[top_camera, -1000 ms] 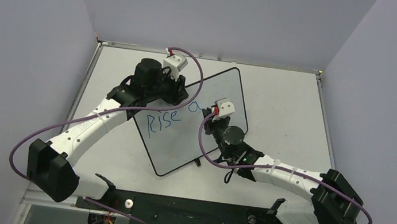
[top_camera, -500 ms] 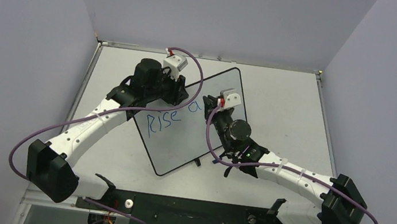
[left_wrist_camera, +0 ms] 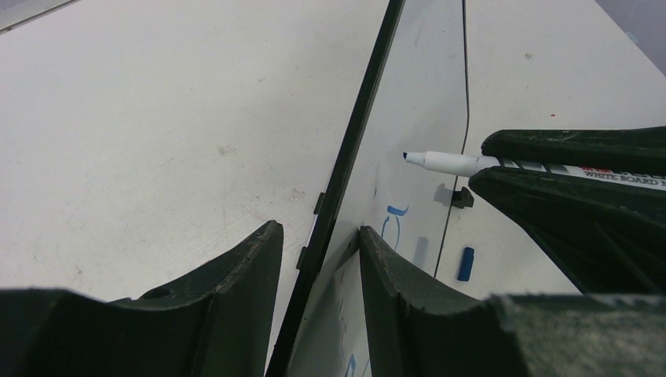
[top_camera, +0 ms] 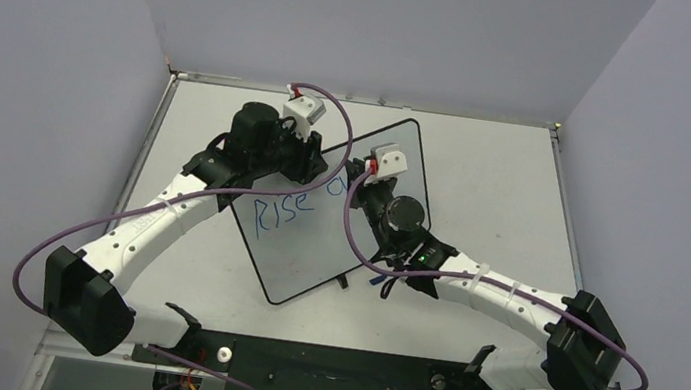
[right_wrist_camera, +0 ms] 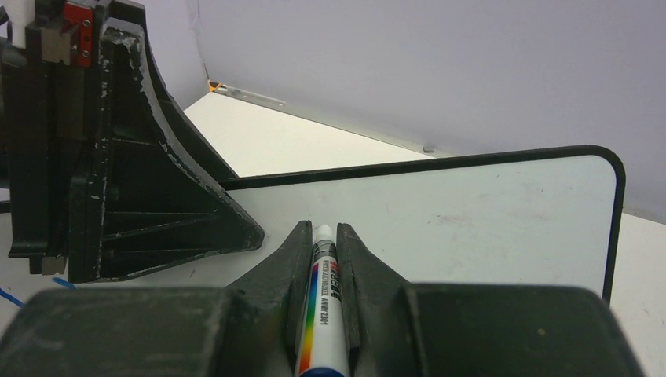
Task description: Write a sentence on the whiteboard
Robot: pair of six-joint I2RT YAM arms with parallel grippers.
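White table [top_camera: 505, 176]; whiteboard [top_camera: 312, 261] upright, top edge clamped by half-open left gripper [left_wrist_camera: 318, 232]; right gripper [right_wrist_camera: 322, 232] closed tight on marker [right_wrist_camera: 320, 298], tip near whiteboard.

Whiteboard [top_camera: 312, 266], glossy white, thin black frame, rounded corners, long edges running 8 to 2 o'clock, unfinished sentence [top_camera: 284, 212], blue handwriting, "Rise a".

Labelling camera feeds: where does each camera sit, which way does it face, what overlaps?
Top external: above and behind, looking down at the whiteboard; both arms show.
Left wrist: on the left gripper, gripping the whiteboard's edge, facing the marker.
Right wrist: on the right gripper, shut on the marker, facing the whiteboard.
Shared: both wrist views show whiteboard and marker.
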